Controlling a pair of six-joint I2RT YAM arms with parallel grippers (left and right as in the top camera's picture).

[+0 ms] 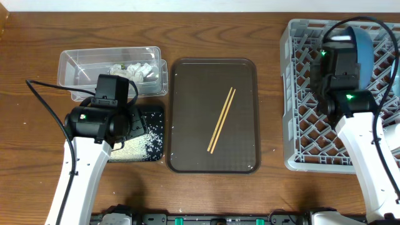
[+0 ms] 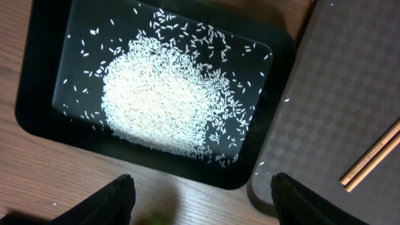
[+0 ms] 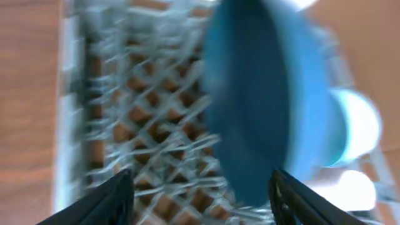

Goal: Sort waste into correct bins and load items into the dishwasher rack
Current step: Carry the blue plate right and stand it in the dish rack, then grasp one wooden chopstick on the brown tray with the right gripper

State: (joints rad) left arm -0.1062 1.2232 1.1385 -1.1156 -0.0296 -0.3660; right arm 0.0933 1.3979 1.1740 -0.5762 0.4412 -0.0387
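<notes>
Blur smears the dish (image 3: 250, 94) and rack (image 3: 137, 125) beyond the open right gripper (image 3: 201, 187), while the open left gripper (image 2: 201, 187) has its tips in view above the lower edge.

Blurred view: deep-blue dish (image 3: 250, 94) apparently upright in grey rack (image 3: 144, 125), light-blue bowl (image 3: 353, 134) beside.

Blue dish (image 3: 250, 94) upright amid rack (image 3: 137, 125) lattice
</notes>
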